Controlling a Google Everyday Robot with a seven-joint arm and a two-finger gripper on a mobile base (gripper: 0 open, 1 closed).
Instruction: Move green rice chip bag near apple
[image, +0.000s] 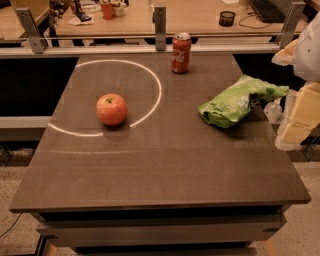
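The green rice chip bag (232, 106) lies crumpled on the right side of the brown table (165, 165), its right end reaching toward the table's edge. The apple (111, 109), red-orange with a short stem, stands on the left half of the table, well apart from the bag. My gripper (272, 111) is at the table's right edge, right beside the bag's right end and partly behind it. The pale arm (300, 117) rises behind it at the frame's right border.
A red soda can (181, 52) stands upright at the table's back edge, between the apple and the bag. A white ring of light (150, 85) curves around the apple. A railing with metal posts (160, 22) runs behind the table.
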